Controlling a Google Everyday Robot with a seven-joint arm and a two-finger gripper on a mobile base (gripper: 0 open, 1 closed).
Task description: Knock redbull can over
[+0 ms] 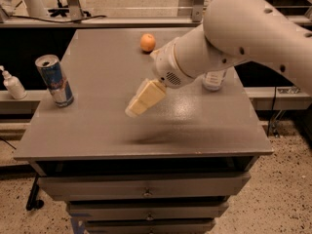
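The redbull can (54, 80), blue and silver with a silver top, stands upright near the left edge of the grey table (107, 130). My gripper (132, 110) hangs over the middle of the table at the end of the white arm, pointing down and to the left. It is well to the right of the can and apart from it, with nothing seen in it.
An orange (147, 42) lies at the back middle of the table. A clear plastic bottle (214, 79) stands at the right, mostly hidden behind my arm. A white pump bottle (12, 84) sits on a ledge left of the table. Drawers are below the tabletop.
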